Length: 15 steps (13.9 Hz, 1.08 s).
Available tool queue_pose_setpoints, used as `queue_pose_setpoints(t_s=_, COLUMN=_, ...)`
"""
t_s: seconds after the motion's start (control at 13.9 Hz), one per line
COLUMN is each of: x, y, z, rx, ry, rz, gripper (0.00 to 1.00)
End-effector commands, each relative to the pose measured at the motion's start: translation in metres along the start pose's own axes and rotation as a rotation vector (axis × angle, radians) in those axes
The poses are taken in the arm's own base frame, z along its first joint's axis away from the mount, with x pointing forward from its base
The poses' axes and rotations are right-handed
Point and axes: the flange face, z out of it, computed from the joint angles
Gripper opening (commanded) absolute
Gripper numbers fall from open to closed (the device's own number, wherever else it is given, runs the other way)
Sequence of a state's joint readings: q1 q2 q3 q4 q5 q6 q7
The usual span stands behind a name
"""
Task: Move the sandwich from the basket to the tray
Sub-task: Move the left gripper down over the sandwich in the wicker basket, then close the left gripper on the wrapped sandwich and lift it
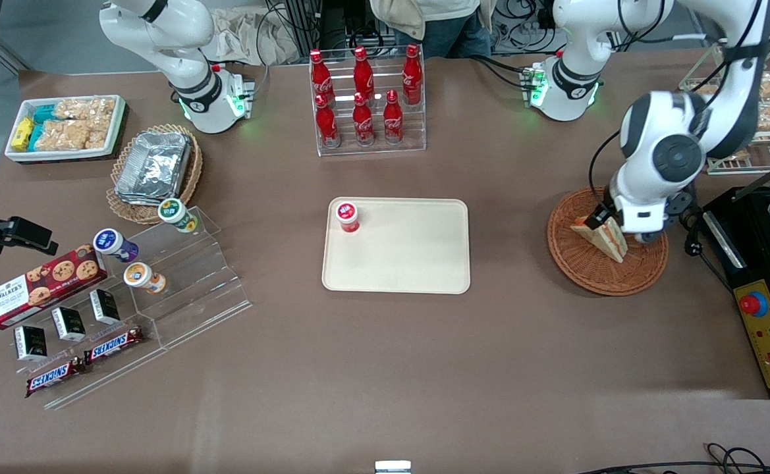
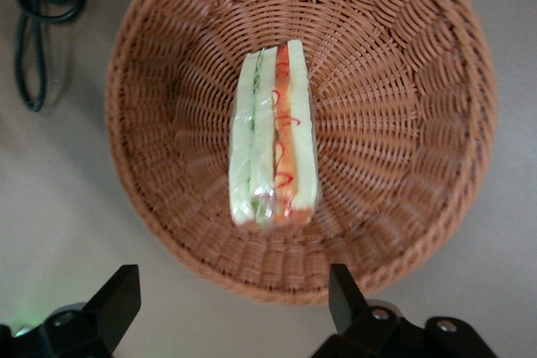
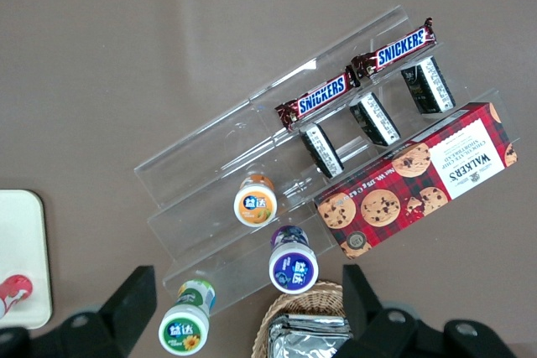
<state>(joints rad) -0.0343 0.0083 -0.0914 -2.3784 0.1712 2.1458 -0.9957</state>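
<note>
The sandwich (image 1: 602, 237), a pale wedge with orange and green layers, lies on its edge in the reddish-brown wicker basket (image 1: 582, 270) toward the working arm's end of the table. In the left wrist view the sandwich (image 2: 274, 136) sits in the middle of the basket (image 2: 403, 123). The left arm's gripper (image 1: 612, 220) hovers over the basket, open and empty; in its own view the gripper (image 2: 233, 295) has one finger (image 2: 340, 291) over the rim, and nothing sits between the two. The cream tray (image 1: 411, 263) lies at mid-table, with a red-lidded cup (image 1: 347, 216) at one corner.
A rack of red cola bottles (image 1: 366, 99) stands farther from the camera than the tray. A black control box with a red button (image 1: 763, 322) lies beside the basket at the table's end. A dark cable (image 2: 33, 31) lies beside the basket. An acrylic snack stand (image 1: 161, 303) is toward the parked arm's end.
</note>
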Motion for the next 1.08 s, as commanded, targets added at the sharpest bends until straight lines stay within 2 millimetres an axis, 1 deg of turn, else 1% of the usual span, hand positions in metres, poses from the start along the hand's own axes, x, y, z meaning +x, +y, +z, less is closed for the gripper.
queue_pose_setpoints(t_s=0.0, x=0.003, y=0.0, z=0.036, rx=0.019, ry=0.017, rz=0.003, gripper=1.0)
queue_pose_setpoints(t_s=0.07, x=0.009, y=-0.001, z=0.048, rx=0.027, ry=0.022, rz=0.001, gripper=1.0)
queue_pose_setpoints(t_s=0.14, x=0.011, y=0.0, z=0.054, rx=0.022, ry=0.025, rz=0.003, gripper=1.0)
queue_pose_setpoints(t_s=0.29, x=0.013, y=0.0, z=0.062, rx=0.037, ry=0.029, rz=0.018, gripper=1.0)
queue_pose_setpoints(t_s=0.36, x=0.019, y=-0.004, z=0.065, rx=0.038, ry=0.028, rz=0.004, gripper=1.0)
queue_pose_setpoints(t_s=0.51, x=0.024, y=-0.002, z=0.073, rx=0.019, ry=0.033, rz=-0.003, gripper=1.0)
queue_pose_setpoints(t_s=0.58, x=0.026, y=-0.001, z=0.078, rx=0.013, ry=0.032, rz=-0.005, gripper=0.98)
queue_pose_setpoints(t_s=0.65, x=0.033, y=-0.004, z=0.08, rx=-0.001, ry=0.037, rz=-0.02, gripper=0.84)
queue_pose_setpoints(t_s=0.72, x=0.037, y=-0.007, z=0.081, rx=-0.003, ry=0.038, rz=-0.03, gripper=0.59)
queue_pose_setpoints(t_s=0.79, x=0.038, y=-0.008, z=0.081, rx=-0.005, ry=0.038, rz=-0.034, gripper=0.25)
queue_pose_setpoints(t_s=0.87, x=0.038, y=-0.008, z=0.08, rx=-0.006, ry=0.039, rz=-0.035, gripper=0.0)
queue_pose_setpoints(t_s=1.01, x=0.038, y=-0.006, z=0.072, rx=-0.009, ry=0.046, rz=-0.035, gripper=0.0)
